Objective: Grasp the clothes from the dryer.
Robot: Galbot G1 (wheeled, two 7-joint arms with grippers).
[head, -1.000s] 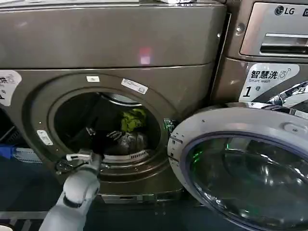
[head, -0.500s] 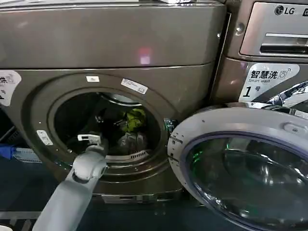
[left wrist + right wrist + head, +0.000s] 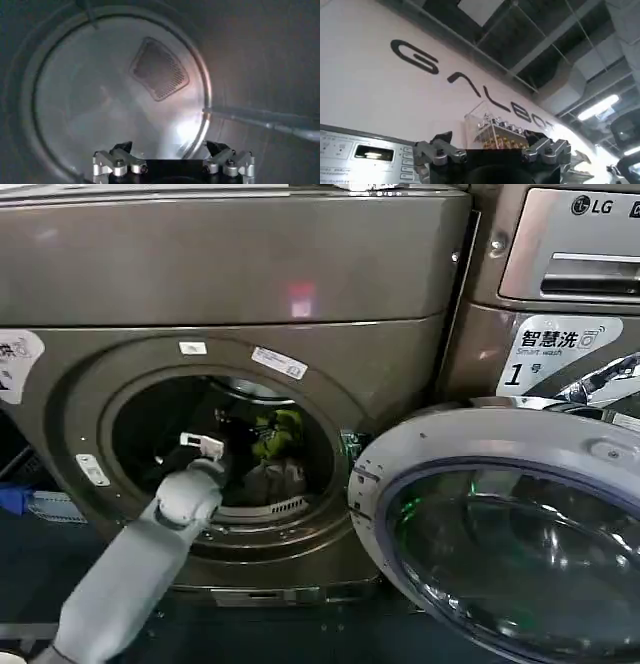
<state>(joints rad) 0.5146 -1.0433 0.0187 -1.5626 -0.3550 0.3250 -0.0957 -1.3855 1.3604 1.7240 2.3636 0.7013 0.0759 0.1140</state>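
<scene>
The dryer (image 3: 230, 334) stands with its round porthole uncovered, and its glass door (image 3: 500, 534) is swung fully aside to the robot's right. Compared with a second ago, the left arm (image 3: 140, 554) has risen from the lower rim and pushed through the opening, so the left gripper (image 3: 172, 155) is now inside the drum, with its fingers spread wide and nothing between them. The clothes lie deep in the drum: the yellow-green piece (image 3: 278, 431) above, the white piece (image 3: 275, 479) just under it, both near the gripper but not touched. I judge the reach is still under way and going further into the drum comes next. The right gripper (image 3: 490, 150) is parked away, pointing upward, also wide and empty.
</scene>
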